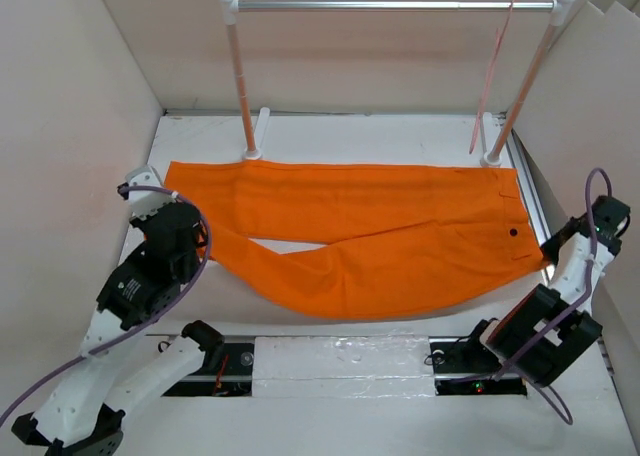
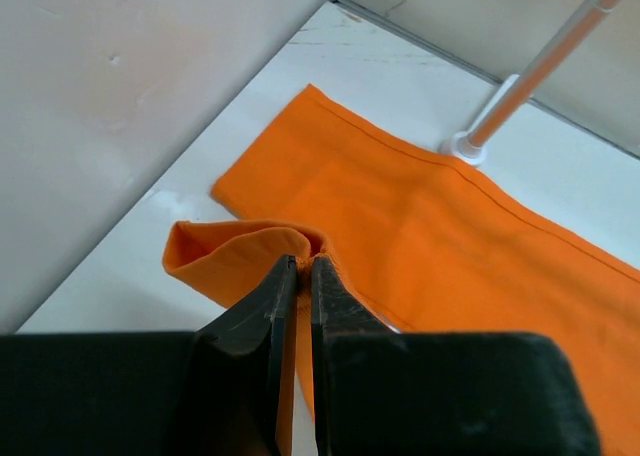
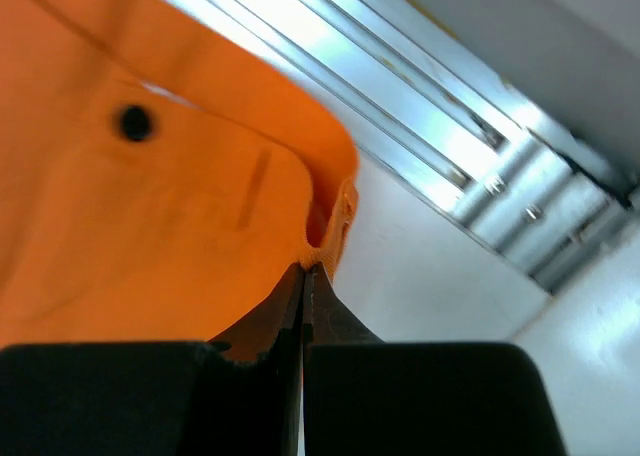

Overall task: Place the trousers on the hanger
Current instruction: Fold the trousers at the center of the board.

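Observation:
The orange trousers (image 1: pixel 350 226) lie flat across the table, waist to the right, legs to the left. My left gripper (image 1: pixel 192 228) is shut on the hem of the nearer leg, and the cloth (image 2: pixel 450 246) folds up between its fingertips (image 2: pixel 304 261). My right gripper (image 1: pixel 552 254) is shut on the waist corner of the trousers (image 3: pixel 150 206), close to a dark button (image 3: pixel 135 123), with the cloth pinched at the tips (image 3: pixel 304 266). The thin pinkish-red hanger (image 1: pixel 490 76) hangs edge-on from the right end of the rail, beyond the trousers.
A silver rail (image 1: pixel 400 6) on two orange poles with white bases (image 2: pixel 465 148) stands at the back. Walls close in the left, back and right sides. A metal track (image 3: pixel 450 146) runs along the table's right edge. A shiny strip (image 1: pixel 340 361) lies between the arm bases.

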Robot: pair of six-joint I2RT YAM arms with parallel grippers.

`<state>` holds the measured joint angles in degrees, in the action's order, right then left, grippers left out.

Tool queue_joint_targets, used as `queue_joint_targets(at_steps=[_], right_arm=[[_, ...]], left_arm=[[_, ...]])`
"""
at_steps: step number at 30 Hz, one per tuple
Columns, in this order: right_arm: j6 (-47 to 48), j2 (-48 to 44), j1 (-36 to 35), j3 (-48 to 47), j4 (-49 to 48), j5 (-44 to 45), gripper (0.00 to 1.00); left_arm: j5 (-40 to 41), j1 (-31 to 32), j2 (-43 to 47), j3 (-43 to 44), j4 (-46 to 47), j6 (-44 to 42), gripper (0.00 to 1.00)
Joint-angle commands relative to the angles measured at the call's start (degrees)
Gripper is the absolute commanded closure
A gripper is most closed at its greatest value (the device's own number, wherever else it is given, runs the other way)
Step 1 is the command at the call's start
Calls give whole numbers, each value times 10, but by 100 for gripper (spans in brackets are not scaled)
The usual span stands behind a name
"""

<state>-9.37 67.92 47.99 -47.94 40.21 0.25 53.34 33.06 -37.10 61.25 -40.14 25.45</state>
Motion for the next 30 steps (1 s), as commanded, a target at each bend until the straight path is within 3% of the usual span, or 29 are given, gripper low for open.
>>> queue_joint_targets(at_steps=[1,5,6,9,10,12,14,17,21,27,30], right_arm=[[-54,-21,-73,-65,-35,33,100],[-80,45,-123,-149,-24,47,100],[-79,86,-128,-167,-10,56,100],[-72,147,-143,-224,7,63,100],[-67,156,-143,-234,4,63,100],[-63,171,-143,-263,-6,60,100],[-62,201,-149,-289,-14,58,100],[-57,265,-162,-361,3,52,100],[-52,327,-193,-437,3,61,100],[-60,423,-219,-561,-28,39,100],[-60,460,-219,-614,-23,31,100]], left_arm=[[61,4,-44,-11,14,42,100],[50,-33,-88,-46,40,58,100],[30,-55,-97,-61,61,18,100],[-108,-198,-154,-82,130,11,100],[-199,-294,-172,-74,129,16,100],[-249,-349,-210,-55,130,23,100],[-246,-382,-251,-33,123,40,100],[-270,-422,-294,-4,132,57,100],[-265,-422,-356,45,158,72,100],[-196,-422,-531,186,152,50,100],[-181,-422,-575,235,146,42,100]])
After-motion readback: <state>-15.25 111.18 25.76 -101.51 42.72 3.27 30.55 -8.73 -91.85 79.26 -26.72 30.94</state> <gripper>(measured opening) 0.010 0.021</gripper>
